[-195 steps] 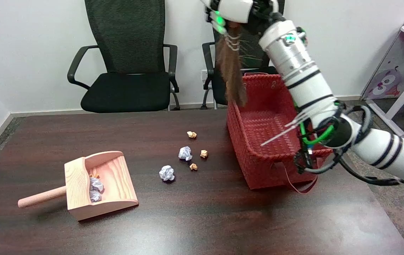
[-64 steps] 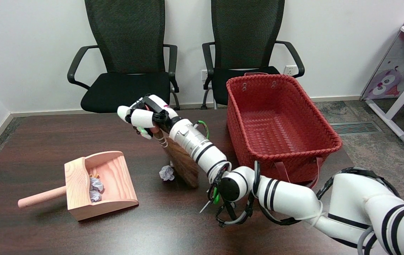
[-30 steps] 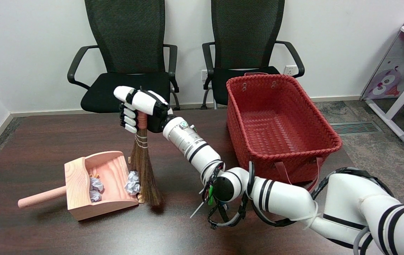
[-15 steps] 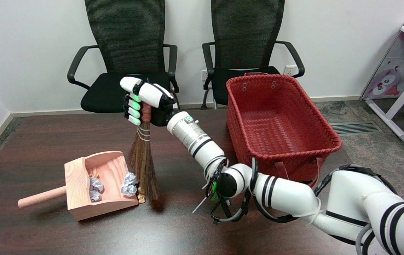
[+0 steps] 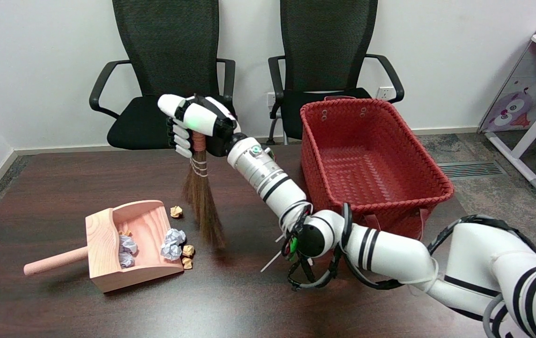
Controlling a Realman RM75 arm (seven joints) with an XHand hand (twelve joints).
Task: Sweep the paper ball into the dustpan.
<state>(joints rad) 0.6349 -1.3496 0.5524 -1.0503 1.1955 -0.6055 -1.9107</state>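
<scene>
My right hand [image 5: 196,126] grips the handle of a small brown broom [image 5: 201,197], lifted over the table with its bristles hanging down and right of the dustpan. The wooden dustpan [image 5: 108,253] lies at the left with its mouth facing right. White paper balls [image 5: 126,249] sit deep inside it, and two more white paper balls rest at its mouth. Small tan paper balls [image 5: 187,256] lie on the table just outside the mouth. One more tan ball [image 5: 176,211] lies by the pan's far corner.
A red woven basket [image 5: 371,164] stands at the table's right. Two black office chairs [image 5: 169,80] are behind the far edge. My right arm [image 5: 380,253] stretches across the table's front right. A white shelf stands at the far right.
My hand swept the broom left, pushing the paper balls to the dustpan's mouth. In the last half second it lifted the broom up and to the right, uncovering the tan balls.
</scene>
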